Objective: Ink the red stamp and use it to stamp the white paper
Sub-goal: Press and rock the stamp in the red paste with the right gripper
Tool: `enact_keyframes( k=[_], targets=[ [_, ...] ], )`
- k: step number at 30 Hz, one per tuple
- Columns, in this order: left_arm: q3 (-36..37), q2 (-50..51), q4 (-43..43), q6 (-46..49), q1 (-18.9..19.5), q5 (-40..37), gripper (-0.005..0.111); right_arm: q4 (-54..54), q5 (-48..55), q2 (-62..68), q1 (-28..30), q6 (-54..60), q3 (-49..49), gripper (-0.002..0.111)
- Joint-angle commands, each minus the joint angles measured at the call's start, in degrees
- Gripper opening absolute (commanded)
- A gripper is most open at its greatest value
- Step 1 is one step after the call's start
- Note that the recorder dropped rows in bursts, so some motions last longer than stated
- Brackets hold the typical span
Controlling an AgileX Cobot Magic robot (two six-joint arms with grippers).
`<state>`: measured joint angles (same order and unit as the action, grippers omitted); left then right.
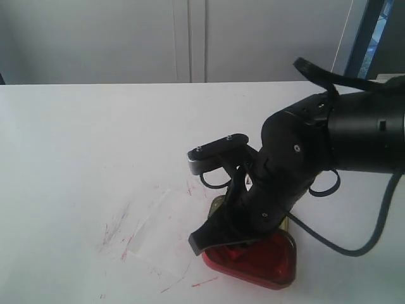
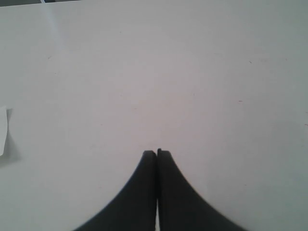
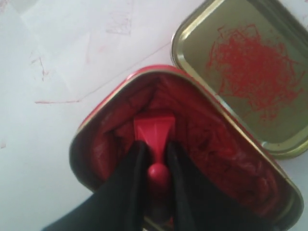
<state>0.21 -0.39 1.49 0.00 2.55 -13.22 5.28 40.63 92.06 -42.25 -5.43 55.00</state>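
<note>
In the right wrist view my right gripper (image 3: pixel 156 149) is shut on the red stamp (image 3: pixel 154 130), holding its knobbed handle between both fingers. The stamp's square base sits down inside the red ink tin (image 3: pixel 216 144). In the exterior view the right arm covers the stamp, and the right gripper (image 1: pixel 221 237) reaches into the ink tin (image 1: pixel 266 259). The white paper (image 1: pixel 158 221), streaked with red, lies just left of the tin; its corner (image 3: pixel 86 43) shows beyond the tin. My left gripper (image 2: pixel 157 153) is shut on nothing above bare table, out of the exterior view.
The gold tin lid (image 3: pixel 250 67), smeared with red, lies open side up right beside the ink tin, mostly hidden behind the arm in the exterior view. Red ink marks (image 1: pixel 205 280) dot the white table (image 1: pixel 95 139). A black cable (image 1: pixel 354 244) loops off the right arm.
</note>
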Motion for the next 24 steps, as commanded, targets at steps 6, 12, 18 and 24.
enact_keyframes(
  k=[6, 12, 18, 24],
  targets=[
    [-0.2, 0.4, 0.0, 0.0, 0.1, 0.0, 0.0, -0.3, -1.4, -0.9, 0.0, 0.5, -0.7, 0.0],
    [-0.2, 0.4, 0.0, 0.0, 0.1, 0.0, 0.0, -0.8, -2.1, -0.3, 0.0, 0.5, -2.1, 0.0],
    [-0.2, 0.4, 0.0, 0.0, 0.1, 0.0, 0.0, -0.3, -2.6, -1.1, 0.0, 0.5, -1.5, 0.0],
    [-0.2, 0.4, 0.0, 0.0, 0.1, 0.0, 0.0, -0.3, -0.1, -0.5, 0.0, 0.5, -0.8, 0.0]
  ],
)
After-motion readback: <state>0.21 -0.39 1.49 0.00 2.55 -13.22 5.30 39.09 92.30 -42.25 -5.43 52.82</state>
